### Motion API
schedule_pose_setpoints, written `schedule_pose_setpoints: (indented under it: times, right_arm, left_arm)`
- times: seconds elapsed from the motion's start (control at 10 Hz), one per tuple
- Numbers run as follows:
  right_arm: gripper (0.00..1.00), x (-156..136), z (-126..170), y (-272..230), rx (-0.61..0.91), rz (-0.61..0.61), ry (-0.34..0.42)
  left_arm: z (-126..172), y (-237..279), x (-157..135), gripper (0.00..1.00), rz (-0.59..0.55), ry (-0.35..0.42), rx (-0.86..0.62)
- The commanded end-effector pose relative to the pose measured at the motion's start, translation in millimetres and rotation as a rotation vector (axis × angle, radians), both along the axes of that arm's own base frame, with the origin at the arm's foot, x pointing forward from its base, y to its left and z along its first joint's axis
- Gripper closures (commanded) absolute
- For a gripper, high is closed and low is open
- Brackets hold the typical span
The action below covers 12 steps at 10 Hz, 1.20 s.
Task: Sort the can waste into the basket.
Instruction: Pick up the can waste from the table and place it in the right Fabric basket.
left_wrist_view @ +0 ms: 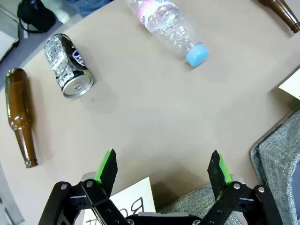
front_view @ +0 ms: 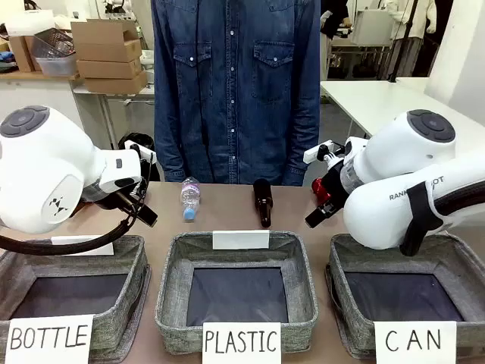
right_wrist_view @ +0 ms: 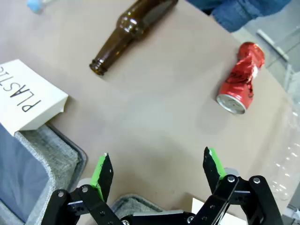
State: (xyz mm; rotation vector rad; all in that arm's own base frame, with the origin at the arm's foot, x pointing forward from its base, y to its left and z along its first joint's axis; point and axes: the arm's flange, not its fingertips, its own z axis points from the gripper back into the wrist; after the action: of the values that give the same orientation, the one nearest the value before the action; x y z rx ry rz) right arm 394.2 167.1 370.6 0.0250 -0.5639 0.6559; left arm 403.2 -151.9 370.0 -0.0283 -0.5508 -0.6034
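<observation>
1. Looking along the left claw (left_wrist_view: pixel 162 161), low in the frame: spread wide, gripping nothing, hanging over bare counter (left_wrist_view: pixel 154 108).
2. Same along the right claw (right_wrist_view: pixel 157 161): spread wide, empty.
3. Picking out the black can (left_wrist_view: pixel 69 65) at upper left of the left wrist view, lying on its side, near a brown bottle (left_wrist_view: pixel 19 115) at the left edge. Could clip that bottle on the way in and send it rolling.
4. Picking out the red can (right_wrist_view: pixel 240 77) at upper right of the right wrist view, on its side, crumpled at the waist. Might squirt out of a pinch across the dented part, or roll away from a glancing touch.
5. Finding the CAN basket (front_view: pixel 455 258) at lower right of the front view, both cans yet to go in. Means a long carry across for the black can, passing over the PLASTIC basket (front_view: pixel 174 258). Risks a drop into the wrong bin with a loose grip.
</observation>
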Motion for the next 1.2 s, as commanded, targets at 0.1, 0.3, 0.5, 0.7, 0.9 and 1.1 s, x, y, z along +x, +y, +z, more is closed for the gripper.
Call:
schedule_pose_setpoints:
  times: [0.1,0.3,0.5,0.7,0.9,1.1]
  right_arm:
    - [0.00,0,0,0,0.000,0.000,0.000]
    - [0.00,0,0,0,0.000,0.000,0.000]
    - [0.00,0,0,0,0.000,0.000,0.000]
    - [0.00,0,0,0,0.000,0.000,0.000]
    - [0.00,0,0,0,0.000,0.000,0.000]
    - [0.00,-5,17,-5,-0.016,0.089,-0.012]
  left_arm:
    - [0,0,0,0.00,0.000,0.000,0.000]
    - [0,0,0,0.00,0.000,0.000,0.000]
    - [0,0,0,0.00,0.000,0.000,0.000]
    - [0,0,0,0.00,0.000,0.000,0.000]
    - [0,0,0,0.00,0.000,0.000,0.000]
    - [18,1,-8,0.00,-0.069,0.027,-0.018]
